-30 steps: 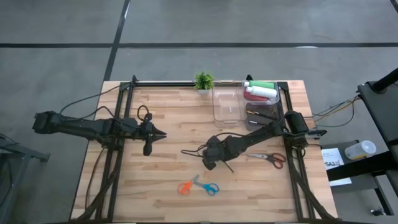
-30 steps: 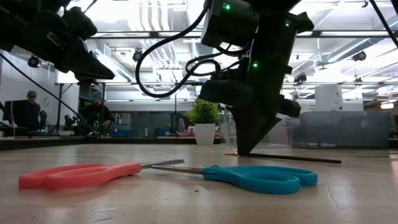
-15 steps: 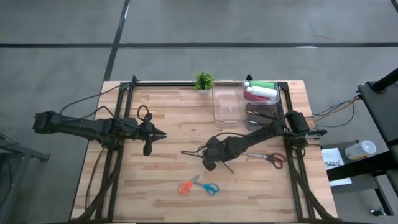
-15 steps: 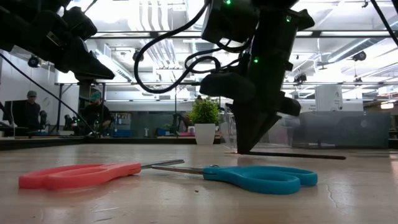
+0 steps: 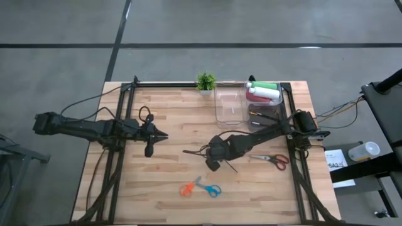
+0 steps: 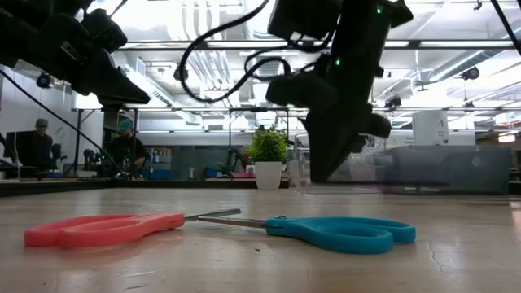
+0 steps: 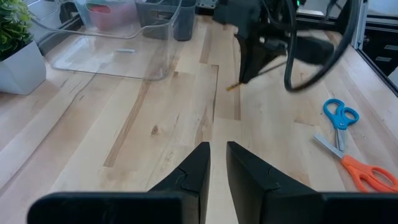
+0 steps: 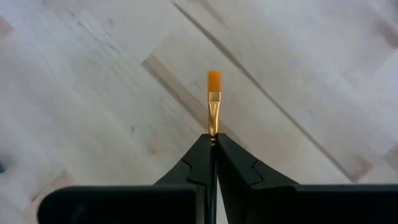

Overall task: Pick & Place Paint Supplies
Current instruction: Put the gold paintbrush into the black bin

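Wood-slat table [image 5: 163, 188], 2 dark arms over it.

R gripper [image 8: 212, 140]: fingers pressed together on 1 thin paintbrush [image 8: 213, 102]. Orange bristle tip and gold ferrule stick out past the fingertips, over bare wood. High view puts the R gripper [image 5: 213, 164] near table centre, dark handle of the brush [image 5: 230, 166] slanting out beside it. Low view: gripper and brush both clear of the tabletop, brush blurred.

L gripper [image 5: 164, 135]: over the table's left half, well apart from the R gripper. Fingers [image 7: 198, 165] nearly together, a narrow slit between, nothing in it.

Count, paint supplies:
- Bottles in the far-right bin [image 5: 284, 94]: 1 green [image 5: 266, 85], 1 white [image 5: 264, 92], 1 pink-red [image 5: 259, 99]. Lying side by side, touching.
- Dark stick-like items in the compartment just nearer [image 5: 262, 117]: at least 2; exact no. cannot tell.
- Brush in R gripper: 1.

Other items:
- Clear empty-looking container [image 5: 229, 105], 1, just left of the bin.
- Small potted plant [image 5: 205, 82], 1, at far edge, beside the clear container.
- Scissors, 3 pairs: orange [image 5: 188, 189] and blue [image 5: 210, 189] lying near the front edge, blades meeting, handles apart; red-handled pair [image 5: 275, 160] near the right rail.

Background, low view: 2 persons [image 6: 124, 146] seated far off, behind the table.
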### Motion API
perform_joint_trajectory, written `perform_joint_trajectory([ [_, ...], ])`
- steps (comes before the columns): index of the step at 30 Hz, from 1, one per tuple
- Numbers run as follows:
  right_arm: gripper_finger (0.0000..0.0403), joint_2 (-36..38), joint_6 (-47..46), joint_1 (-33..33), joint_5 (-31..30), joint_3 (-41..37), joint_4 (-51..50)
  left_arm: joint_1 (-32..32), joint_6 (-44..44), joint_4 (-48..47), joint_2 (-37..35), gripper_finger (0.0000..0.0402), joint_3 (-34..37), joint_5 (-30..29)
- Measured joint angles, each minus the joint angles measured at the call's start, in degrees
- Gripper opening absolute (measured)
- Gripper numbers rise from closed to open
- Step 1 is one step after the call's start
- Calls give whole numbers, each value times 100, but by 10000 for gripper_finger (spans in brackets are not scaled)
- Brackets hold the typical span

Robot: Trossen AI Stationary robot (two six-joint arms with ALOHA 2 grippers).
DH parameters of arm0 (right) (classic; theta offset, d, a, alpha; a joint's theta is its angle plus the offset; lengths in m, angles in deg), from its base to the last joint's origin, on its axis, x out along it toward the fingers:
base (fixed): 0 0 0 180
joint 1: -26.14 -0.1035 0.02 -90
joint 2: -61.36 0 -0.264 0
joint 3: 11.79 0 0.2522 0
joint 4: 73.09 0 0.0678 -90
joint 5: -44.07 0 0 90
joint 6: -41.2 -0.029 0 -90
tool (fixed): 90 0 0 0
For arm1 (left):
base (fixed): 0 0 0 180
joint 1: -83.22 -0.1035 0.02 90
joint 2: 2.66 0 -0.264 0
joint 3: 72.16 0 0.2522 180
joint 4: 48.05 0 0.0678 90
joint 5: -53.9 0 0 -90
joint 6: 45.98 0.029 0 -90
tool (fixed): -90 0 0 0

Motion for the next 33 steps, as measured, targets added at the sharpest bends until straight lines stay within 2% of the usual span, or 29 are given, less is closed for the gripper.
perform_joint_trajectory([
  [6, 15, 659, 430, 48, -14, 0, -518, 1, 1, -36, 0, 62, 0, 0],
  [10, 15, 1244, 1088, 118, -102, 0, -1453, 0, 1, -99, 0, 62, 0, -1],
  [14, 15, 1892, 1269, 214, -180, 0, -2565, -1, 1, -125, 0, 62, 0, -2],
  [19, 15, 2687, 1506, 274, -578, 0, -3802, 1, 1, -149, 0, 62, 0, -2],
  [23, 15, 3236, 1652, 342, -1155, 0, -4450, 1, 1, -171, 0, 62, 0, 0],
  [29, 15, 3714, 3465, 654, -1317, -9, -4568, 1, -1, -234, 0, 62, 0, 0],
  [33, 15, 3757, 3994, 1076, -1316, -55, -4740, 1, 0, -259, 0, 62, 0, 0],
])
